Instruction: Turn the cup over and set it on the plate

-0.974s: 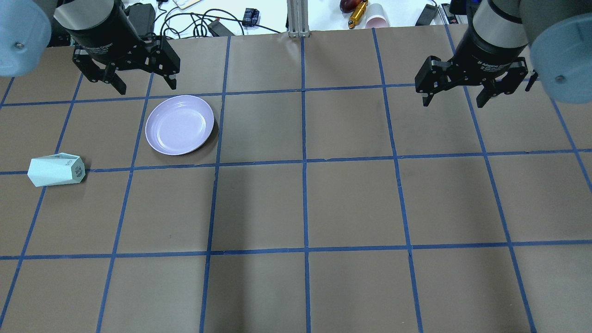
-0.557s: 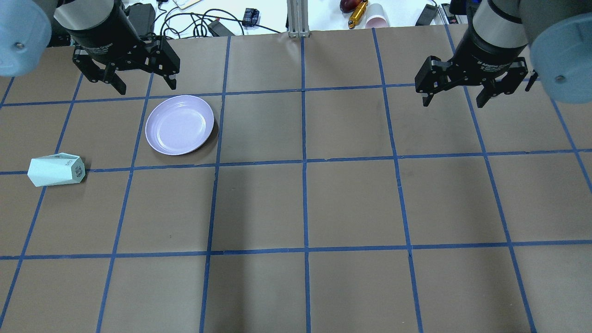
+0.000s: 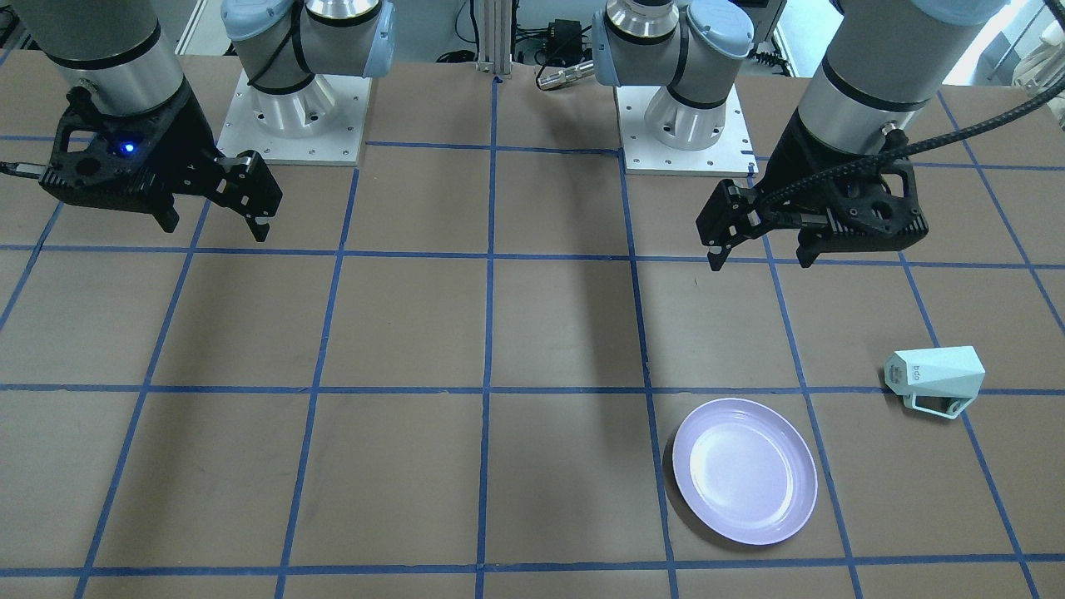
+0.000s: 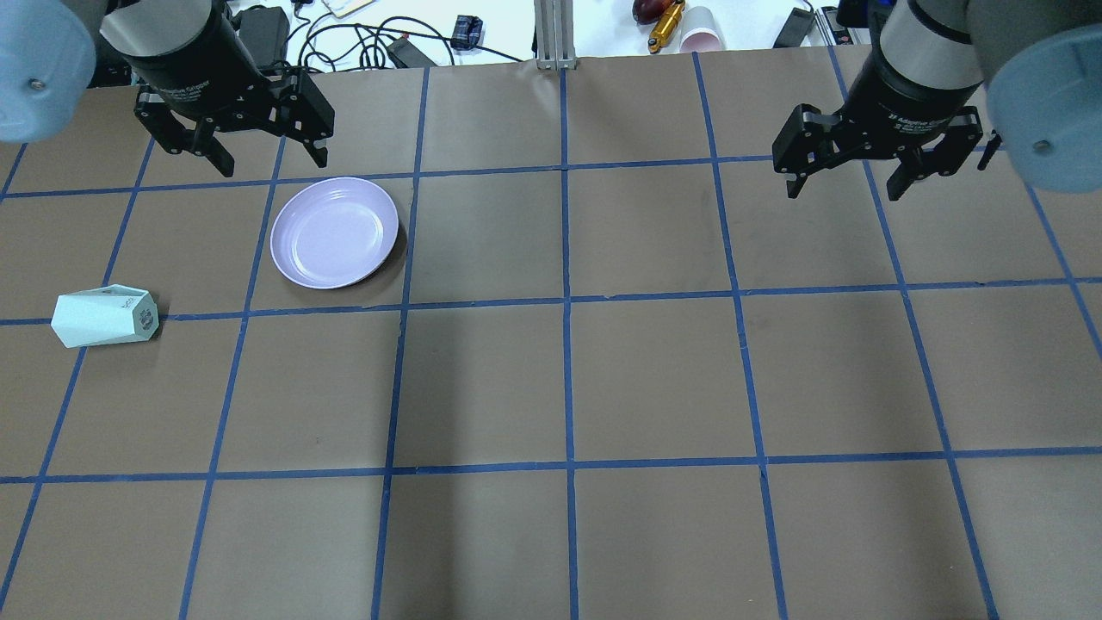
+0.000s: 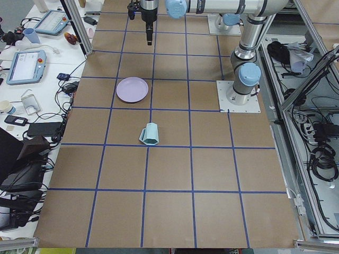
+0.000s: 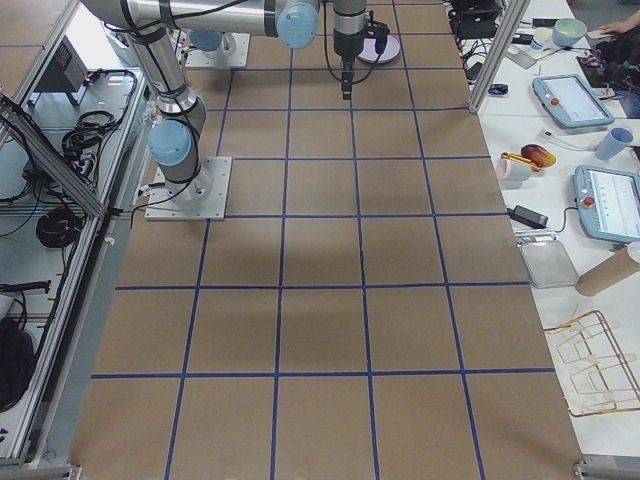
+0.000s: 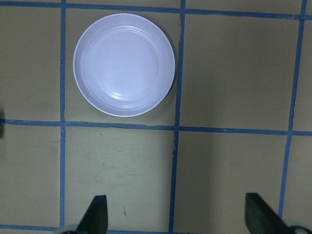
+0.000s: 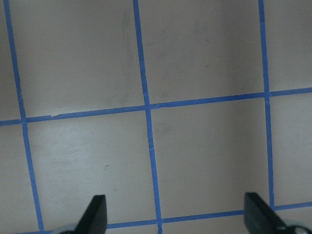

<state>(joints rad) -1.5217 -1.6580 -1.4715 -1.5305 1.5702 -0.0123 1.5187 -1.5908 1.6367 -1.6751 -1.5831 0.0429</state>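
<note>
The pale mint-green cup [image 4: 105,316] lies on its side at the table's left, its lettered base towards the middle; it also shows in the front view [image 3: 936,374] with its handle on the side away from the robot. The lavender plate [image 4: 334,232] lies empty to the cup's right and farther out, and shows in the front view [image 3: 743,470] and the left wrist view [image 7: 124,64]. My left gripper [image 4: 274,164] hovers open and empty nearer me than the plate, apart from the cup. My right gripper [image 4: 844,193] hovers open and empty at the far right.
Brown paper with a blue tape grid covers the table [image 4: 568,387]. Cables, a pink cup [image 4: 702,30] and small items lie past the far edge beside an aluminium post [image 4: 555,34]. The arm bases [image 3: 287,108] stand at the robot's edge.
</note>
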